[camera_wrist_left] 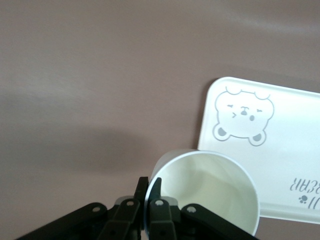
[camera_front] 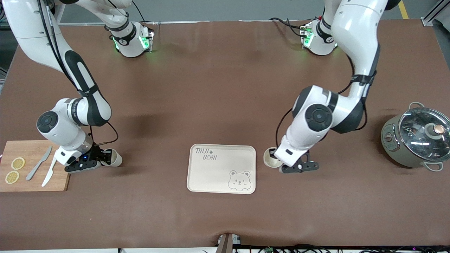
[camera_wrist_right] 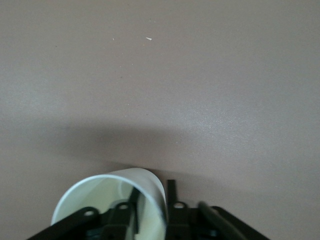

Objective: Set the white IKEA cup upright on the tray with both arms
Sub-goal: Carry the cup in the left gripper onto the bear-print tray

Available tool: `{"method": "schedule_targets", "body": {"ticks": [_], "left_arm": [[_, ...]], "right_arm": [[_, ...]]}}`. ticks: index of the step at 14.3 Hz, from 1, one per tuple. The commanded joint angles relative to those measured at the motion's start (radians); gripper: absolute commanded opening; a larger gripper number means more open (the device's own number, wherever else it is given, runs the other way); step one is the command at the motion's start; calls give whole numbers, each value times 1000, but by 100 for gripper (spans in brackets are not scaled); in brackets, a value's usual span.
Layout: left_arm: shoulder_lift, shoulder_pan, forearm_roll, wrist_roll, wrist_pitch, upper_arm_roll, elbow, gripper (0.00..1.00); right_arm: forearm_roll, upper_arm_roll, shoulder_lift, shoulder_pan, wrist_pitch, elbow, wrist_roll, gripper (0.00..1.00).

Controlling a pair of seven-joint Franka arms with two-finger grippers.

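Note:
The cream tray with the bear drawing lies at the table's middle and is empty; it also shows in the left wrist view. One white cup is held in the air beside the tray's edge toward the left arm's end. My left gripper is shut on its rim, with one finger inside the cup and one outside. A second white cup lies tilted next to the cutting board. My right gripper straddles this cup's wall, open, with a gap between the inner finger and the cup.
A wooden cutting board with two lemon slices and two knives sits at the right arm's end of the table. A grey pot with a glass lid stands at the left arm's end.

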Motion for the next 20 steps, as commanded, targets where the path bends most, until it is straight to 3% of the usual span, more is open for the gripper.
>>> {"method": "schedule_targets", "body": {"ticks": [1, 10, 15, 20], "left_arm": [[64, -31, 21, -56, -21, 13, 87, 0], [173, -122, 21, -131, 151, 26, 101, 0], [201, -159, 21, -157, 186, 56, 99, 0], [210, -163, 21, -161, 213, 56, 98, 0]], "right_arm": [[2, 5, -2, -5, 20, -8, -11, 0], [2, 7, -19, -4, -10, 1, -6, 0], [5, 8, -43, -5, -173, 78, 0, 0], [74, 22, -60, 15, -308, 162, 63, 0]]}}
